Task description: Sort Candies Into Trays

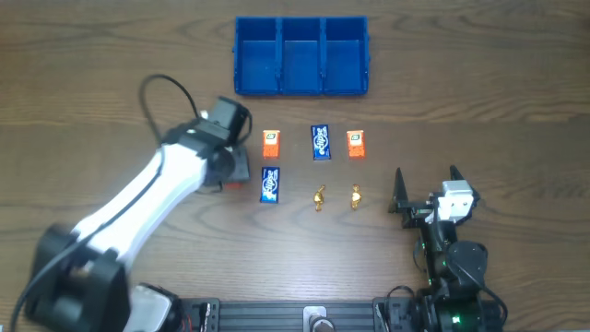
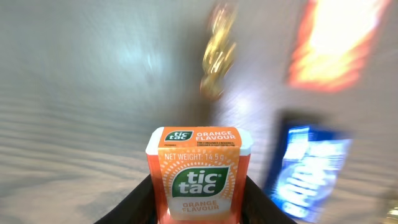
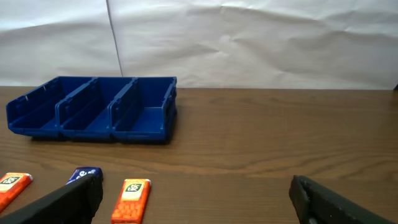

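Observation:
My left gripper [image 1: 241, 168] is shut on an orange candy box [image 2: 200, 174], left of the loose candies. On the table lie two more orange boxes [image 1: 271, 143] [image 1: 356, 143], two blue packs [image 1: 320, 141] [image 1: 269, 184] and three gold-wrapped candies [image 1: 319, 196] [image 1: 356, 195]. Past the held box, the left wrist view shows a gold candy [image 2: 214, 56], a blue pack [image 2: 305, 165] and an orange box [image 2: 329, 43], all blurred. My right gripper [image 1: 429, 191] is open and holds nothing, right of the candies. The blue three-bin tray [image 1: 301, 90] [image 3: 93, 124] stands at the back.
The bare wooden table [image 1: 479, 101] stretches to the tray's left and right. A white backdrop [image 3: 249, 43] hangs behind the table. The left arm's black cable [image 1: 157, 92] loops above its wrist.

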Tool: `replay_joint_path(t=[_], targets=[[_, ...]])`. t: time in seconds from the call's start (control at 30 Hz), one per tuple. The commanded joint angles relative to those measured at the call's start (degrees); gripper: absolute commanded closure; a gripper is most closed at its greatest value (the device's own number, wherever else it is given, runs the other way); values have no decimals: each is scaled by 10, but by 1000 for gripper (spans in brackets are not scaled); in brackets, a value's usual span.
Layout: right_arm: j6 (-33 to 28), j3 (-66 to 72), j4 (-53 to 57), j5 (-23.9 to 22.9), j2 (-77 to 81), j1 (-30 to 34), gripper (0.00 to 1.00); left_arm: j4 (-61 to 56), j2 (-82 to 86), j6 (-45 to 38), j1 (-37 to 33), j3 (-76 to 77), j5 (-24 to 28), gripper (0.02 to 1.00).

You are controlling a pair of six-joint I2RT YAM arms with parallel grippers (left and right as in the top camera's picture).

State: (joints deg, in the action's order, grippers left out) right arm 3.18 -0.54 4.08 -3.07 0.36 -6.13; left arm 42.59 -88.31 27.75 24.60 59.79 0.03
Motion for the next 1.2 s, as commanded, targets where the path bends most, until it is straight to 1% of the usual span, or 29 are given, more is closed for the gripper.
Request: replay_joint_path(t=[0.03, 0.07, 0.13, 0.23, 0.3, 0.37, 0.43, 0.53, 0.6, 0.67, 0.73, 0.77, 0.8, 0.83, 0.87, 0.9, 0.97, 1.03, 1.1, 1.2], targets=[[-7, 1, 3, -4, -2, -1, 3, 63, 23, 10, -4, 203, -120, 680], [-7, 1, 3, -4, -2, -1, 5, 87, -15, -16, -14, 282, -126, 689], [-7, 1, 3, -4, -2, -1, 3, 118, -99, -57, -30, 420, -121, 687], [-7, 1, 3, -4, -2, -1, 3, 160, -261, -106, -45, 634, -82, 684], [-7, 1, 3, -4, -2, -1, 3, 173, -349, -118, -51, 729, -73, 682], [-7, 1, 3, -4, -2, -1, 3, 173, -423, -130, -59, 792, -57, 684], [-7, 1, 3, -4, -2, -1, 3, 158, -479, -153, -64, 816, -18, 682], [-7, 1, 3, -4, -2, -1, 3, 152, -512, -154, -66, 816, -14, 684], [-7, 1, 3, -4, -2, -1, 3, 146, -527, -165, -66, 816, 0, 673], [-7, 1, 3, -4, -2, -1, 3, 141, -530, -165, -65, 816, 9, 617], [-7, 1, 3, -4, -2, -1, 3, 141, -529, -164, -63, 816, 11, 428], [-7, 1, 3, -4, -2, -1, 3, 141, -523, -164, -61, 816, 10, 297], [-7, 1, 3, -4, -2, -1, 3, 144, -502, -164, -57, 814, 10, 191], [-7, 1, 3, -4, -2, -1, 3, 144, -468, -163, -52, 797, 6, 172], [-7, 1, 3, -4, -2, -1, 3, 143, -429, -154, -45, 767, -9, 143], [-7, 1, 3, -4, -2, -1, 3, 134, -368, -143, -35, 703, -24, 123], [-7, 1, 3, -4, -2, -1, 3, 105, -272, -116, -19, 573, -30, 99], [-7, 1, 3, -4, -2, -1, 3, 60, -176, -65, 3, 402, -25, 95], [-7, 1, 3, -4, -2, -1, 3, 9, -147, -43, 26, 275, -15, 104], [-7, 1, 3, -4, -2, -1, 3, -52, -166, -22, 53, 188, -14, 112]])
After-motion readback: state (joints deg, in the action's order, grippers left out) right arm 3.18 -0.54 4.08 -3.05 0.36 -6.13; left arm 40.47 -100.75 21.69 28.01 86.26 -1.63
